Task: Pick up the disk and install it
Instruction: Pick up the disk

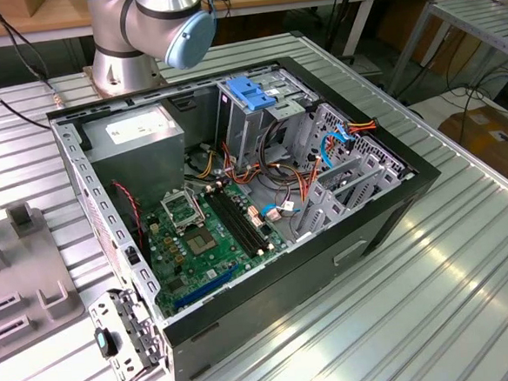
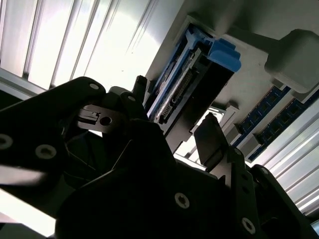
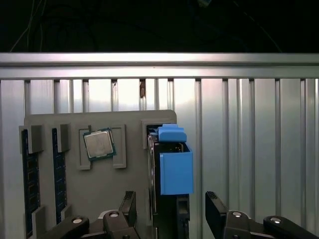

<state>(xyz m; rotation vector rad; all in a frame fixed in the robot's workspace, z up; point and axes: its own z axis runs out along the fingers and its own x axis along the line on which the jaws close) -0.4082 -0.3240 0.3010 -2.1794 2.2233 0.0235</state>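
the disk (image 3: 175, 172) is seen standing on edge in its tray (image 3: 99, 184), not yet gripped; the gripper (image 3: 172, 206) is spread apart astride it. lifting and installing into the case (image 1: 354, 253) are left.

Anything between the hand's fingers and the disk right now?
No. In the first wrist view the open hand straddles the disk; both gaps are bare.

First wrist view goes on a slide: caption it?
Open gripper straddles the disk standing in its grey holder, beside a processor chip.
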